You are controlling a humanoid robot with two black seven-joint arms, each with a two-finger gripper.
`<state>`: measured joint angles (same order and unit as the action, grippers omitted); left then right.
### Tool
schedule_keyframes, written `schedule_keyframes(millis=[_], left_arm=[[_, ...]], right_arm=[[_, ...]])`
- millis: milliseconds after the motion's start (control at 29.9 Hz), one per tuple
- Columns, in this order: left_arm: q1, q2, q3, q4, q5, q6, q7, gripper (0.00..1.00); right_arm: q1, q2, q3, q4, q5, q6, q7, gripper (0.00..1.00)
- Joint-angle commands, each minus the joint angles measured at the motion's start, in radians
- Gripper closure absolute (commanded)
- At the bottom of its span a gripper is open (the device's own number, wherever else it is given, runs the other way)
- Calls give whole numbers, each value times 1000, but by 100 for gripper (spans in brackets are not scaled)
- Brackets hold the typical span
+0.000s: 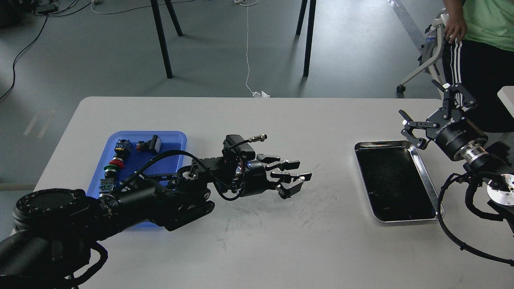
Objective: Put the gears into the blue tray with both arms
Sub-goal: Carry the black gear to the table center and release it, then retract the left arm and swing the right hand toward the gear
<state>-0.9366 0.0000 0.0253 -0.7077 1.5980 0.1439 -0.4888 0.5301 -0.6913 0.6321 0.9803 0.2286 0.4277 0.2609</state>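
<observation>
The blue tray (168, 138) lies at the left of the white tabletop (257, 249), its near part hidden behind the left arm (160, 196). Along its left side sits a row of switches (114, 166) — one with a red and green cap — and a black part (150, 145) lies near its far edge. No gears can be picked out; they are too small to tell, in the tray or anywhere else.

The left arm reaches across the tray's near corner, and its tool (295, 180) hangs over bare tabletop right of the tray, fingers spread, nothing visible between them.

Farther right, well apart from the blue tray, a steel tray (425, 182) with a dark inside lies near the tabletop's right edge. The right tool (431, 108) is held just beyond that tray's far right corner — fingers spread wide, gripping nothing.

Past the tabletop, a person (478, 36) in a green shirt stands at the upper right, beside a chair (425, 60).
</observation>
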Motion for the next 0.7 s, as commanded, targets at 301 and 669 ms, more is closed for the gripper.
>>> schedule_keyframes(millis=[301,669], left_arm=[[-195,202,-90,-7,-322,-3,0,33],[-186,432,-145,42,-591,0,0,19]], right_arm=[[60,-8,-11,0,-135,-17,-37,2],[180,-28,-83,12,-245,22,-359,2]])
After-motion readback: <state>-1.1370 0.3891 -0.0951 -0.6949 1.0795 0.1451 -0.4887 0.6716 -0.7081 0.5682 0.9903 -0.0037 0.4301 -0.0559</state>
